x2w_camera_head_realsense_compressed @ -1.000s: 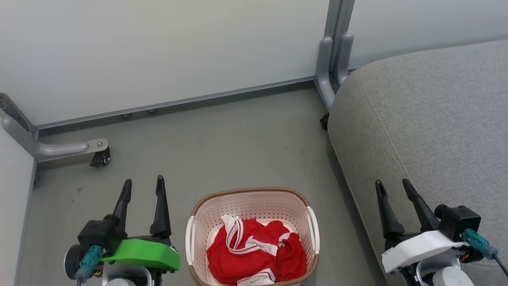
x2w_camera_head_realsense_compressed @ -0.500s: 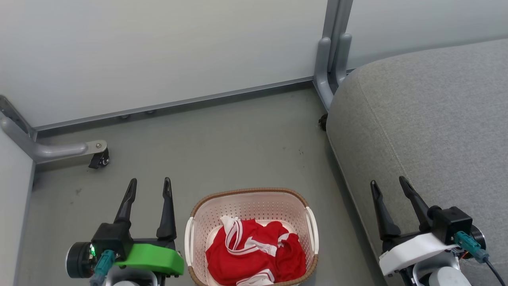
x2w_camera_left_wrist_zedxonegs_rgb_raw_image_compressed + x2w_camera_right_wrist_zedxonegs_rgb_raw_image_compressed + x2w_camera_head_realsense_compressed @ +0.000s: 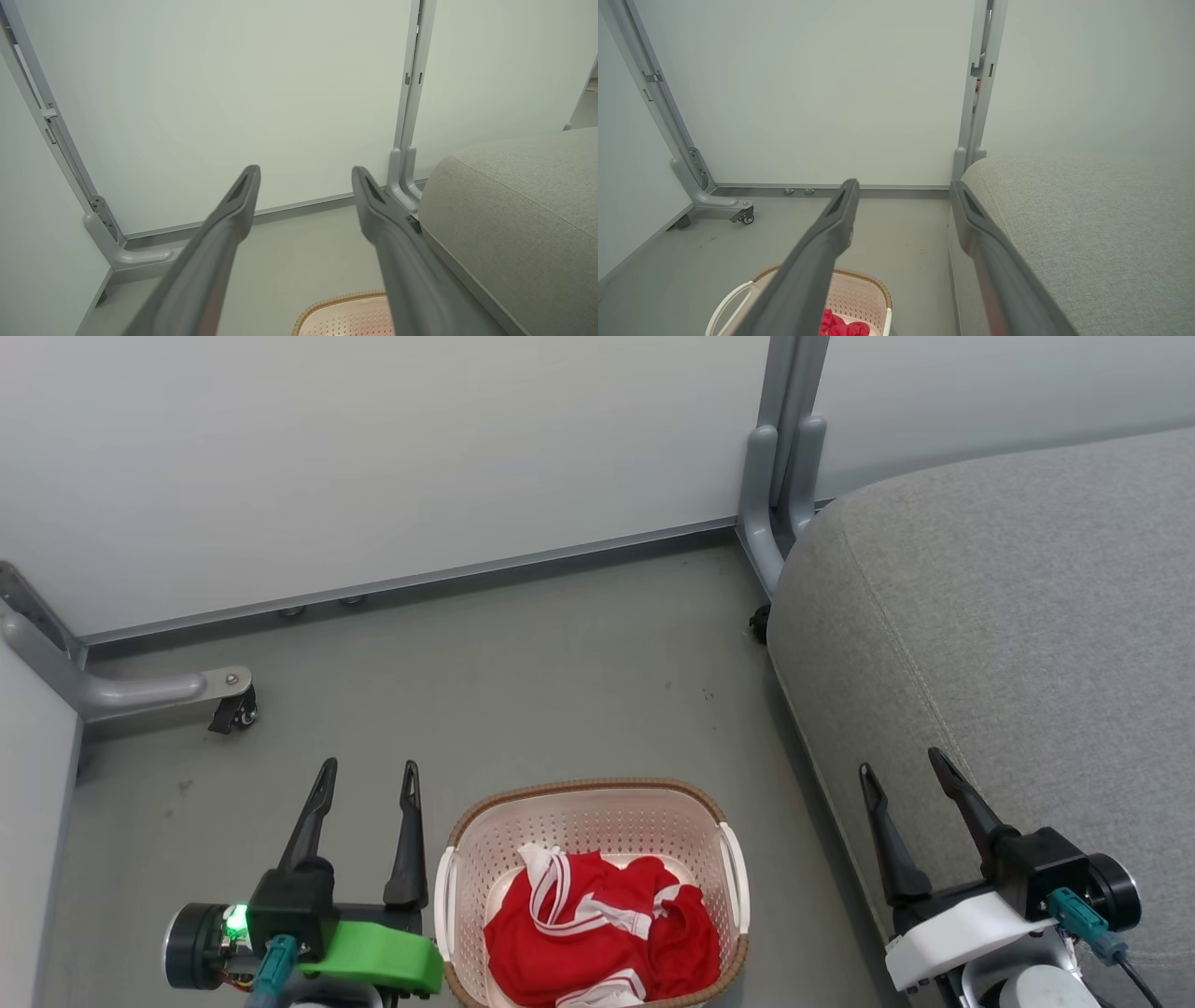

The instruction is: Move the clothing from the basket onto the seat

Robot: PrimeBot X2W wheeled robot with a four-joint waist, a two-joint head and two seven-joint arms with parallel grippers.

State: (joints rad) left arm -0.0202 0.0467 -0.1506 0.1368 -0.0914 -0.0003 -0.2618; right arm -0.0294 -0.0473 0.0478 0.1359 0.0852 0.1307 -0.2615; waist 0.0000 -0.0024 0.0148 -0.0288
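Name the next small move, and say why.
Probably swing the left gripper right and down over the clothing. It is open, empty and just beside the basket, where the clothing lies untouched.

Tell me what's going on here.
A two-armed robot is set to move the red clothing from the basket onto the grey seat to its right. Nothing is picked up yet: the clothing lies bunched in the basket, which stands on the floor. The left tool hangs open just left of the basket. The right tool hangs open at the seat's near edge. Both hold nothing.
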